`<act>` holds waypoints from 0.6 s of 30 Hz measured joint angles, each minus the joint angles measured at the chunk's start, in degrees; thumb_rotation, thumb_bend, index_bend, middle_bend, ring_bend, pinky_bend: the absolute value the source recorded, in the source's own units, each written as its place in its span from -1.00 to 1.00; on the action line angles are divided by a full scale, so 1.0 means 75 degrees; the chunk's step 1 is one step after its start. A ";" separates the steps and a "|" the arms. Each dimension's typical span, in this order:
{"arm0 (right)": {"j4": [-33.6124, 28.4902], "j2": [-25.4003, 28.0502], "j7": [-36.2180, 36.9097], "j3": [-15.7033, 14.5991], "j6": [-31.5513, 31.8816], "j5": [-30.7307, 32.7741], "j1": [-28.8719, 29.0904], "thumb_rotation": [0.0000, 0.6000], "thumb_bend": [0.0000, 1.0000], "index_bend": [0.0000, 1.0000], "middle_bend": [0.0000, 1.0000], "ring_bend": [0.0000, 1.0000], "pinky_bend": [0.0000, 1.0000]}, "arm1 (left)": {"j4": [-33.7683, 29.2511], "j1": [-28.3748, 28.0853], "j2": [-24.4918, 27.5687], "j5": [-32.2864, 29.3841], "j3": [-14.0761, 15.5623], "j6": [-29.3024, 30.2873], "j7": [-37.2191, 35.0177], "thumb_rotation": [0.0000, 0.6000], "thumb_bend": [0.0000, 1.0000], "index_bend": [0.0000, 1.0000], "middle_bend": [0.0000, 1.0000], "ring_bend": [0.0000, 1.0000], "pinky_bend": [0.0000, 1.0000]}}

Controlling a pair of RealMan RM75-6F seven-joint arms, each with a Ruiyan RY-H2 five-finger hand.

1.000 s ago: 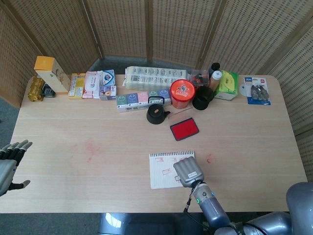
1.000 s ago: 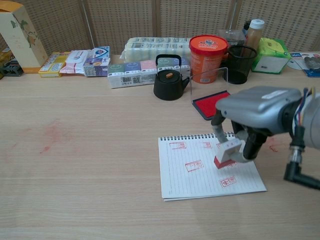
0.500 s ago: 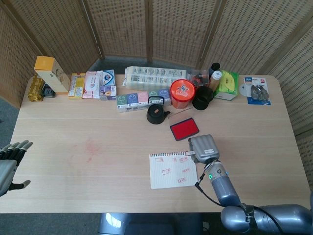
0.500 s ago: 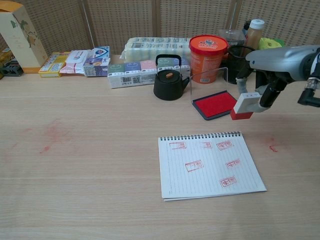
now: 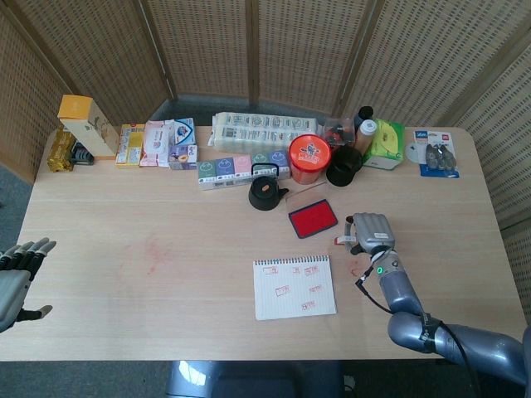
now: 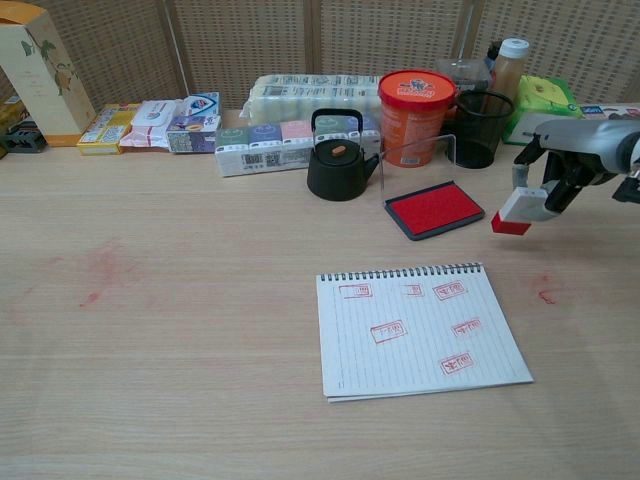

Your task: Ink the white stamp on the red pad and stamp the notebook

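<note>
My right hand (image 5: 371,232) (image 6: 565,165) holds the white stamp (image 6: 521,209) (image 5: 344,240), red face down, just above the table to the right of the red ink pad (image 6: 436,209) (image 5: 313,217). The spiral notebook (image 6: 419,328) (image 5: 294,287) lies open nearer the front edge, bearing several red stamp marks, with nothing over it. My left hand (image 5: 17,275) hangs off the table's left edge, fingers spread and holding nothing; the chest view does not show it.
Behind the pad stand a black teapot (image 6: 339,157), an orange tub (image 6: 416,102) and a black cup (image 6: 481,127). Boxes and packets line the back edge. Red ink smears mark the table at left (image 6: 103,268) and right (image 6: 543,294).
My right hand lifted the stamp off the notebook and carried it back and to the right, past the ink pad. The notebook is uncovered. The left hand stayed still.
</note>
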 measured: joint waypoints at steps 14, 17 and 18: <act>0.1118 -0.0378 0.0866 -0.0148 -0.0773 -0.0448 -0.0230 1.00 -0.13 0.43 0.98 1.00 1.00 | -0.0008 -0.0014 -0.0038 -0.0077 -0.0011 -0.0024 0.0082 1.00 -1.00 -1.00 -1.00 -1.00 -0.99; 0.1151 -0.0365 0.0954 -0.0168 -0.0886 -0.0488 -0.0255 1.00 -0.14 0.40 0.97 1.00 1.00 | -0.0006 -0.0019 -0.0044 -0.0085 -0.0011 -0.0038 0.0086 1.00 -1.00 -1.00 -1.00 -1.00 -0.99; 0.1166 -0.0353 0.1004 -0.0175 -0.0939 -0.0501 -0.0267 1.00 -0.15 0.39 0.97 1.00 1.00 | -0.0005 -0.0023 -0.0046 -0.0085 -0.0009 -0.0045 0.0093 1.00 -1.00 -1.00 -1.00 -1.00 -0.99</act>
